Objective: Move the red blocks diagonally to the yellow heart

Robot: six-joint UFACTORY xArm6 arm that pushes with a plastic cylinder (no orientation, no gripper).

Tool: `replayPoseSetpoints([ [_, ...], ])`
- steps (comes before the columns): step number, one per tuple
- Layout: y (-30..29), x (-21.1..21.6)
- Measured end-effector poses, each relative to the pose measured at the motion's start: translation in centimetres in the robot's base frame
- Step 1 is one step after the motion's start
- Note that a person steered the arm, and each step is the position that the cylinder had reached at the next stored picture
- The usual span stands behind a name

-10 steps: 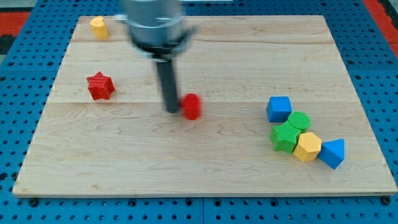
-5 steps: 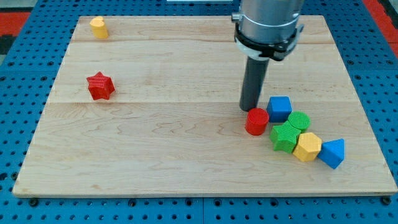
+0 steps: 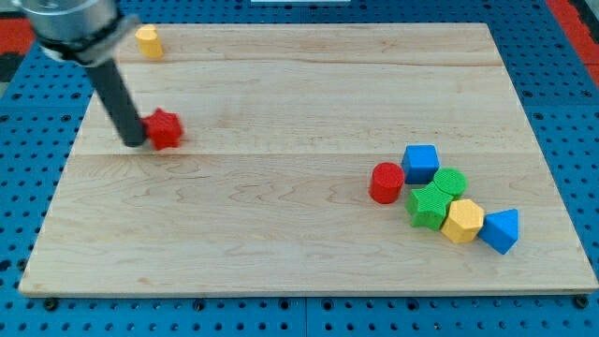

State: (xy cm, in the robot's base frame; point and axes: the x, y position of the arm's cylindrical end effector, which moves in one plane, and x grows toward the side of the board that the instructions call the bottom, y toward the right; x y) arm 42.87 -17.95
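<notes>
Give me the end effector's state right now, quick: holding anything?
No gripper: my tip is a bare rod, holding nothing.
It sits against the view's left side of the red star.
Red cylinder lies far off, untouched.

Pale wooden board [image 3: 309,234]: light planks with visible grain and seams, smooth, satin finish.
Blue perforated base plate [image 3: 562,84]: hard, regularly holed, probably painted metal.
Dark matt rod, my tip [image 3: 134,143]: plain black, no shine, touching the red star-shaped plastic block [image 3: 166,128] on the view's left side.
Red plastic cylinder [image 3: 386,183]: matt, slightly ribbed.
2 green ribbed plastic blocks [image 3: 430,206], [image 3: 451,182]: layered, rough-looking texture.
Blue plastic cube [image 3: 420,163]: matt.
Yellow plastic hexagonal block [image 3: 462,221]: matt.
</notes>
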Motion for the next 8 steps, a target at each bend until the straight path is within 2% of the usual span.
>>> replayPoseSetpoints([
  [1,3.7,-0.7],
  [2,-1.1,-1.3],
  [3,1.0,-4.7],
  [5,20.5,-1.1],
  [6,23.7,-0.7],
  [7,18.1,-1.9],
  [8,21.0,-0.6],
])
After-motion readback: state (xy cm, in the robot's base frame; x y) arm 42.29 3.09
